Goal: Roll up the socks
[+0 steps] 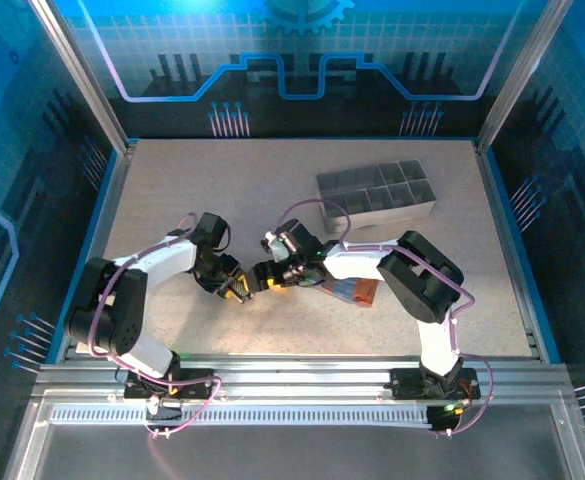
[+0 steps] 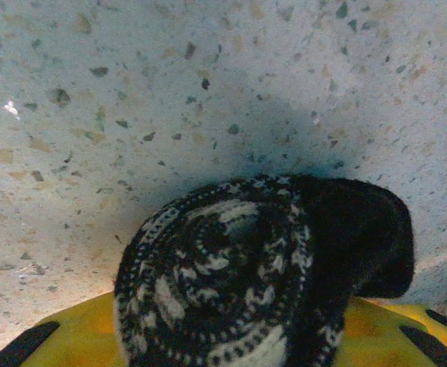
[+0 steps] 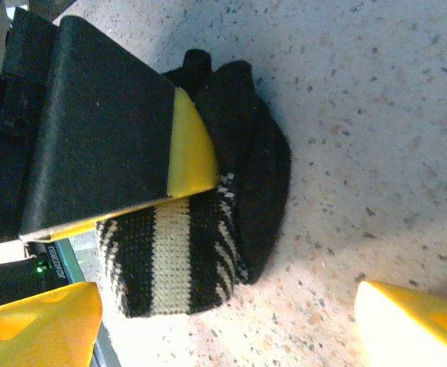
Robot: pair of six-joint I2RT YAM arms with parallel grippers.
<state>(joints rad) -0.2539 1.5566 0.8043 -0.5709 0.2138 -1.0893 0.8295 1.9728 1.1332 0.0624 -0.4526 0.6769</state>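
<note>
Bare bench (image 1: 202, 190) open across far left and middle, grey divided tray (image 1: 377, 195) barring far right, left tool (image 1: 236, 289) and right tool (image 1: 264, 276) nose to nose mid-bench over rolled black sock (image 3: 200, 252), striped sock (image 1: 356, 291) lying under right arm (image 1: 422, 275)

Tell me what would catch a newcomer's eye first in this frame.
The black sock, wound into a tight white-striped spiral, sits at mid-table, held in the left gripper. The right gripper faces it, open, close beside it. To the right, a blue-grey sock with an orange-red toe lies flat, partly under the right arm, and a grey divided tray stands farther back.
</note>
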